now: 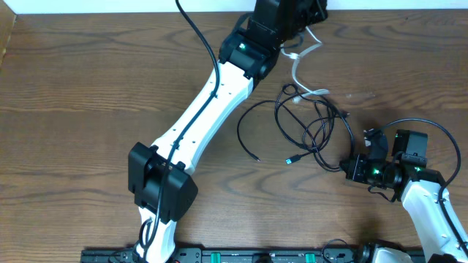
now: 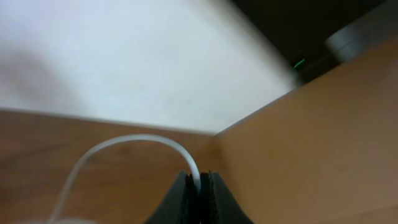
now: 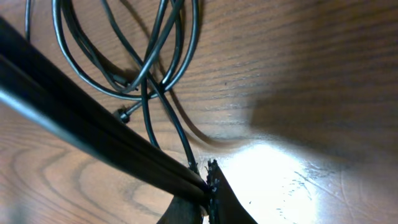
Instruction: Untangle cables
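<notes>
Cord (image 1: 295, 73), white, long axis near-to-far

Black cable loops (image 1: 311, 128) clutter mid-table; open tabletop (image 1: 73, 95) lies far left.

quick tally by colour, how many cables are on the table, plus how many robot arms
white cable: 1
black cable tangle: 1 (the strands in it cannot be counted)
robot arms: 2, left arm and right arm
total: 4
</notes>
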Action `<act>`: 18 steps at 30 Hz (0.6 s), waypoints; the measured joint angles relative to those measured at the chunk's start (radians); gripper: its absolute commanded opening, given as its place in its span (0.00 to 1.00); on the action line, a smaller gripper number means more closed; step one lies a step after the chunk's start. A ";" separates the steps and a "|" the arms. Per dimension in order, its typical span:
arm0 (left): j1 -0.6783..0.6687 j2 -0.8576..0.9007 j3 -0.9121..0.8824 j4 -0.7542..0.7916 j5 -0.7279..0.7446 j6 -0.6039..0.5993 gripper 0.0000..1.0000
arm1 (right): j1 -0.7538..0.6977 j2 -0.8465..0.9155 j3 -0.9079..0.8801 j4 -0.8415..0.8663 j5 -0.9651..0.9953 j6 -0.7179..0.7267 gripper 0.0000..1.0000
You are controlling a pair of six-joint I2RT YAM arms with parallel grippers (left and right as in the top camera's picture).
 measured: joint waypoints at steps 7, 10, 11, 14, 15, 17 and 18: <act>0.071 0.000 0.000 -0.305 -0.152 0.166 0.08 | 0.000 0.000 0.000 -0.005 0.008 0.008 0.01; 0.134 0.000 0.000 -0.398 -0.233 0.189 0.07 | 0.000 0.000 0.000 -0.003 0.011 0.008 0.01; 0.153 0.000 0.000 -0.433 -0.250 0.193 0.08 | 0.000 0.000 0.000 -0.003 0.010 0.008 0.01; 0.226 0.000 0.000 -0.565 -0.288 0.202 0.07 | 0.000 0.000 0.000 0.000 0.012 0.008 0.01; 0.245 0.000 0.000 -0.603 -0.294 0.204 0.08 | 0.000 0.000 0.000 0.002 0.014 0.008 0.01; 0.288 0.000 0.000 -0.697 -0.307 0.212 0.07 | 0.000 0.000 0.000 0.007 0.018 0.008 0.01; 0.307 0.000 0.000 -0.741 -0.311 0.214 0.08 | 0.000 0.000 0.000 0.013 0.021 0.008 0.01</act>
